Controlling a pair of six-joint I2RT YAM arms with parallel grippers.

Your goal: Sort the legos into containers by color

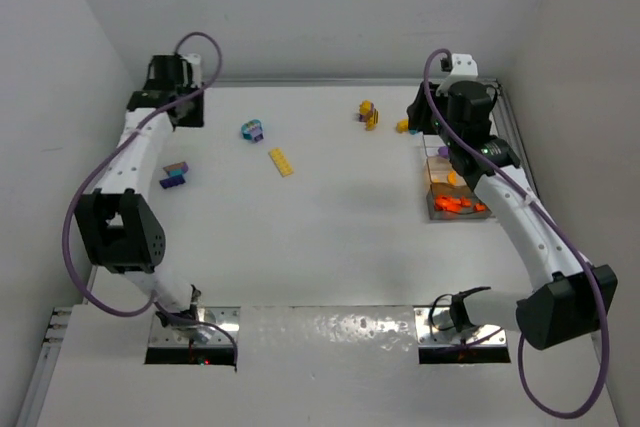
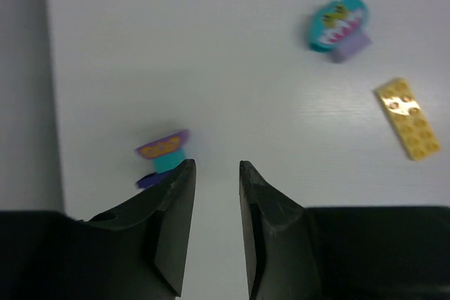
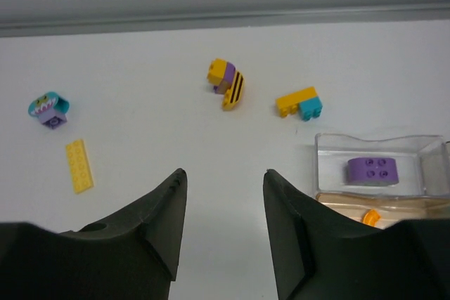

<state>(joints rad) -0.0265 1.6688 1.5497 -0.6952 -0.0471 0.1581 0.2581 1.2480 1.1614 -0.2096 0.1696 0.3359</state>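
The left fingers (image 2: 174, 223) and the right fingers (image 3: 158, 230) stand apart, empty; the legos (image 2: 163, 151) lie scattered on the bench (image 2: 211, 47), probably light, hard, slippery, best pinched across flat sides

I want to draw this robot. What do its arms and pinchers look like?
The left arm and right arm are white with chunky black joints, and a purple cable loops along each. The left gripper and right gripper are black, each with two wedge-shaped fingers.
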